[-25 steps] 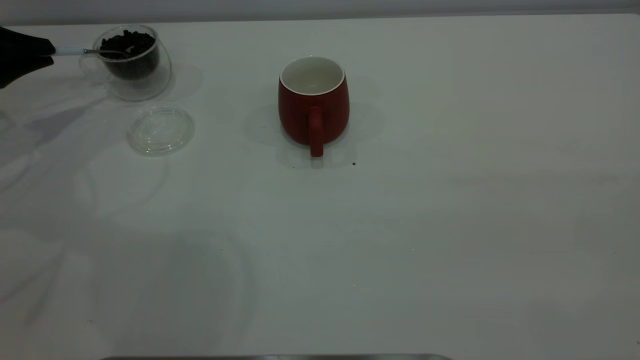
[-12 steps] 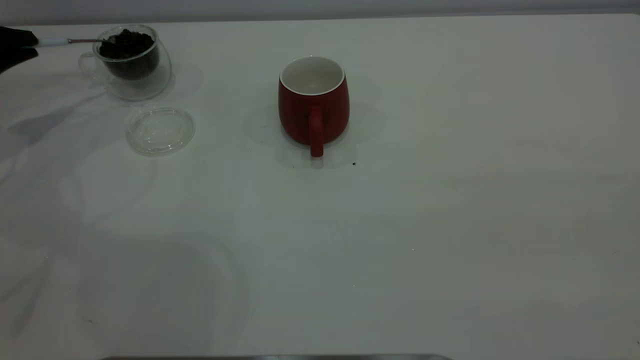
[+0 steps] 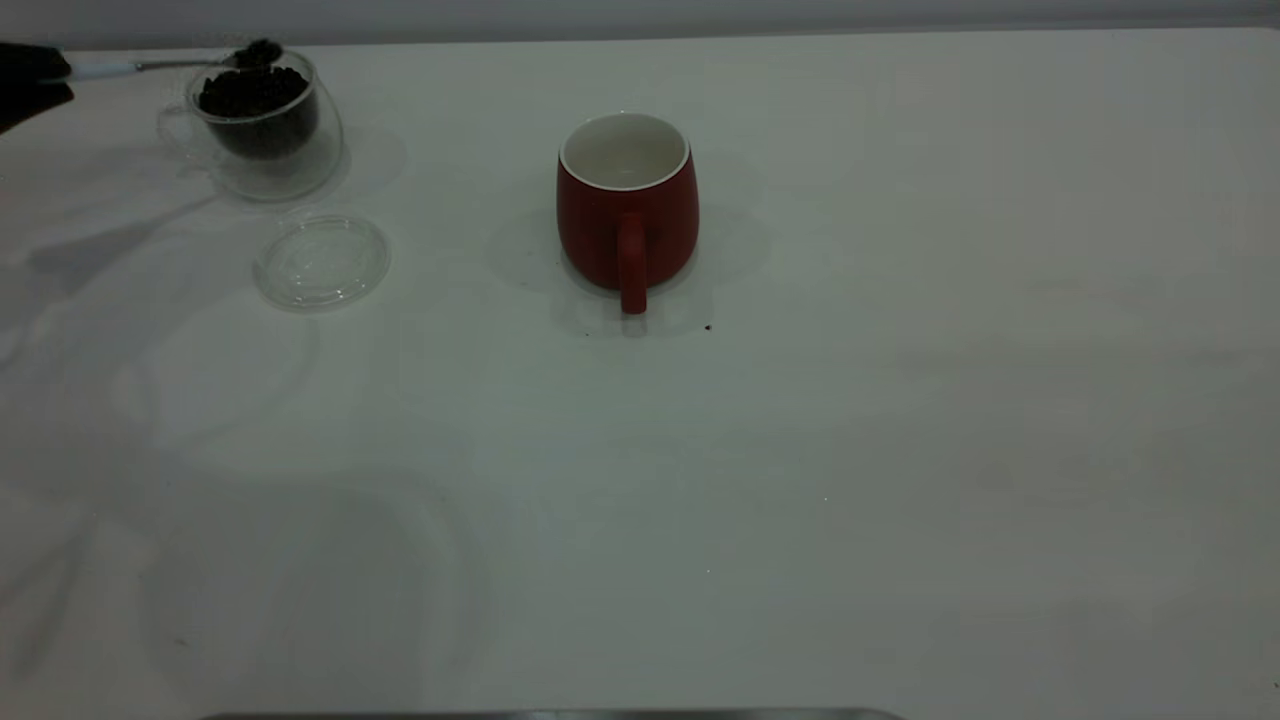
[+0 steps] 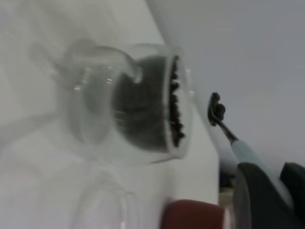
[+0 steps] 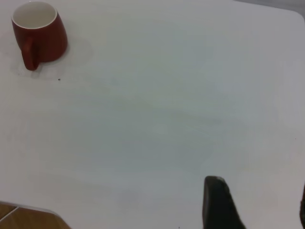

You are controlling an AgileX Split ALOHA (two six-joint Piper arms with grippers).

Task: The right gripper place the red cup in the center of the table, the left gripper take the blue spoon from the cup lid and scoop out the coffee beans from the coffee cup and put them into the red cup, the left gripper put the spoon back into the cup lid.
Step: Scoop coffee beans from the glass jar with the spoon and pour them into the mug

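The red cup (image 3: 627,210) stands upright at the table's (image 3: 800,450) middle, white inside, handle toward the camera; it also shows in the right wrist view (image 5: 39,34). My left gripper (image 3: 35,75) at the far left edge is shut on the blue spoon (image 3: 110,68), held level above the coffee cup (image 3: 262,120). The spoon bowl (image 4: 216,110) carries a few coffee beans just over the cup's rim. The coffee cup holds many coffee beans (image 3: 252,95). The cup lid (image 3: 321,260) lies flat in front of the coffee cup. My right gripper (image 5: 257,205) is open, away from the red cup.
A small dark speck (image 3: 708,326) lies on the table by the red cup's handle. A grey wall runs behind the table's far edge. The table's near corner (image 5: 28,207) shows in the right wrist view.
The left gripper has lifted the spoon out of the coffee cup with beans in its bowl; the spoon now sits above the rim. The red cup and lid have not moved.
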